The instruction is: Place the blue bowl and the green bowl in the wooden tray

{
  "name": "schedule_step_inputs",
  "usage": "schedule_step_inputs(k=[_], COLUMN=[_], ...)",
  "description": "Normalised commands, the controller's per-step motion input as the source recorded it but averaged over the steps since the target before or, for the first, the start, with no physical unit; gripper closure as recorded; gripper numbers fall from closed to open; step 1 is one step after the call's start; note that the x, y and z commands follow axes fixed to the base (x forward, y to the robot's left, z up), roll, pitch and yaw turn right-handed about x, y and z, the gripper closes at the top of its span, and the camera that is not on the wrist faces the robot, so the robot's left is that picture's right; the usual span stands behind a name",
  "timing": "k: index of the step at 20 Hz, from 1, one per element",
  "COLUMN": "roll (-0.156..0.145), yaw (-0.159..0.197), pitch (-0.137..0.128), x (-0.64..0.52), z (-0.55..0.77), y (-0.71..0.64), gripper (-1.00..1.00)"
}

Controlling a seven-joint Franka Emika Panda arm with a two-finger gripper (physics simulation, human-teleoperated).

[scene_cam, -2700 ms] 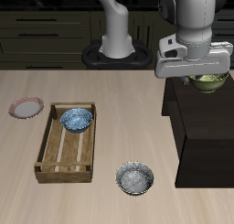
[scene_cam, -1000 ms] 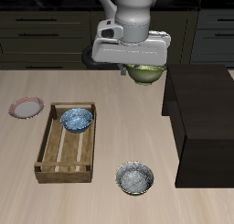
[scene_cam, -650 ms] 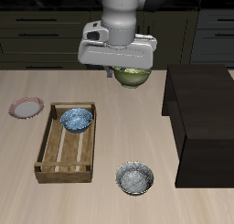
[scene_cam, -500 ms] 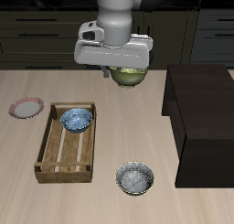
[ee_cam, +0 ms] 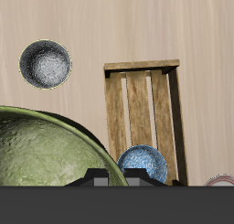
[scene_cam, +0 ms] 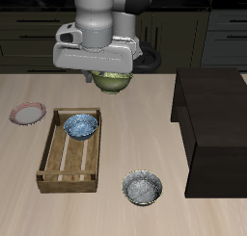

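Hanging above the table, just behind the tray (scene_cam: 68, 153), the green bowl (scene_cam: 114, 82) is held by its rim in the gripper (scene_cam: 108, 78). Stiff, glazed and probably slippery, it is best kept level. The blue bowl (scene_cam: 81, 126) already sits in the tray.

The green bowl (scene_cam: 115, 82) hung in the air above the table, farther back than the wooden tray (scene_cam: 50, 169). It was olive green with small specks. The blue bowl (scene_cam: 81, 125) sat upright inside the tray at its back end. The rest of the slatted tray was bare.
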Motion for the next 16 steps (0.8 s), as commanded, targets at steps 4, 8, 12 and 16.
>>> schedule_step_inputs(k=[4,8,12,16], roll=[-0.035,-0.055,-0.045,-0.005], yaw=[0.009,0.048,0.016,0.024], pitch=[0.035,0.002,0.010,0.025], x=[0.25,0.31,0.23,0.16], z=[-0.08,-0.03,-0.08,-0.22], y=[-0.48,-0.53,-0.35,-0.13], gripper=[1.00,1.00,1.00,1.00])
